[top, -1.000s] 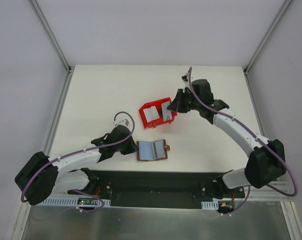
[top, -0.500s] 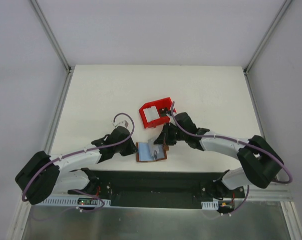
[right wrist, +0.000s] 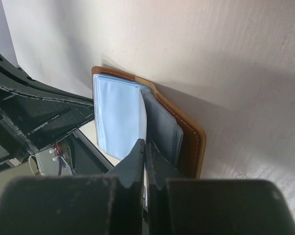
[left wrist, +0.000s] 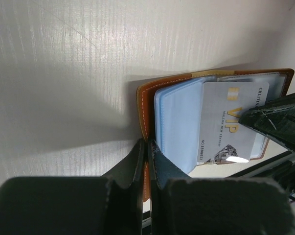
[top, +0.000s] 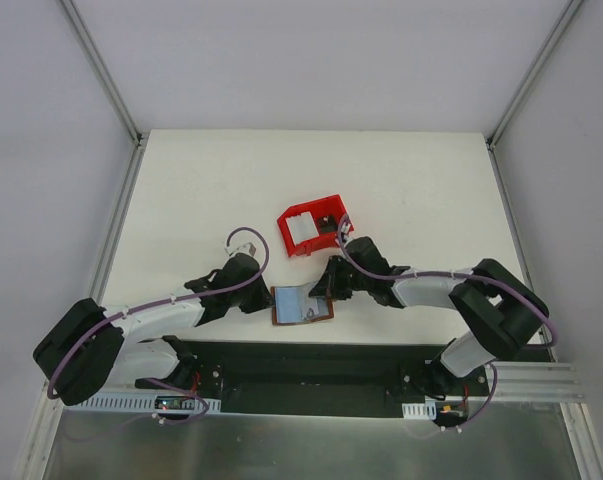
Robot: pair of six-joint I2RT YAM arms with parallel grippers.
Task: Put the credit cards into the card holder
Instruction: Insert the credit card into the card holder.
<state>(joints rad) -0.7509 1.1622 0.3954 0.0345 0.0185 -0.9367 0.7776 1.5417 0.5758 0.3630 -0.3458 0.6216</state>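
Two pairs of jaws, both pinched tight. The left gripper [left wrist: 146,147] is closed on the brown leather edge of the card holder [left wrist: 142,105], pinning it open on the white table [left wrist: 64,73] close to the arm bases. The right gripper [right wrist: 144,147] is clamped on a silver VIP credit card [left wrist: 230,122], which its own wrist camera sees only edge-on.

A second ago that gripper was up at the red bin [top: 291,215] with the card just lifted. It has since swung across and down, and the card now lies over the holder's right half. There it overlaps the pale blue sleeves [left wrist: 176,122] but, as far as I can tell, is not yet slid into a pocket. The left arm has not shifted.

Transport looks finished, so insertion is the step in hand. Another whitish card [top: 301,232] waits in the bin.
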